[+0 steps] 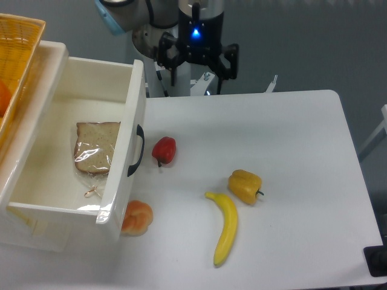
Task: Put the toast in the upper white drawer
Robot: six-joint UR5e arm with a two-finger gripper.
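Observation:
The toast [95,147], a brown slice in a clear plastic bag, lies flat on the floor of the upper white drawer [36,181]. That drawer is pulled out, its front panel with the black curved handle [137,151] facing right. My gripper [198,67] hangs open and empty above the table's far edge, well to the right of the drawer and apart from the toast. A blue light glows on its body.
A red pepper [164,150] lies just right of the handle. A yellow pepper [245,186] and a banana [225,227] rest mid-table. A round orange-pink bun [136,217] sits under the drawer's front corner. A yellow woven basket [15,54] stands at the far left.

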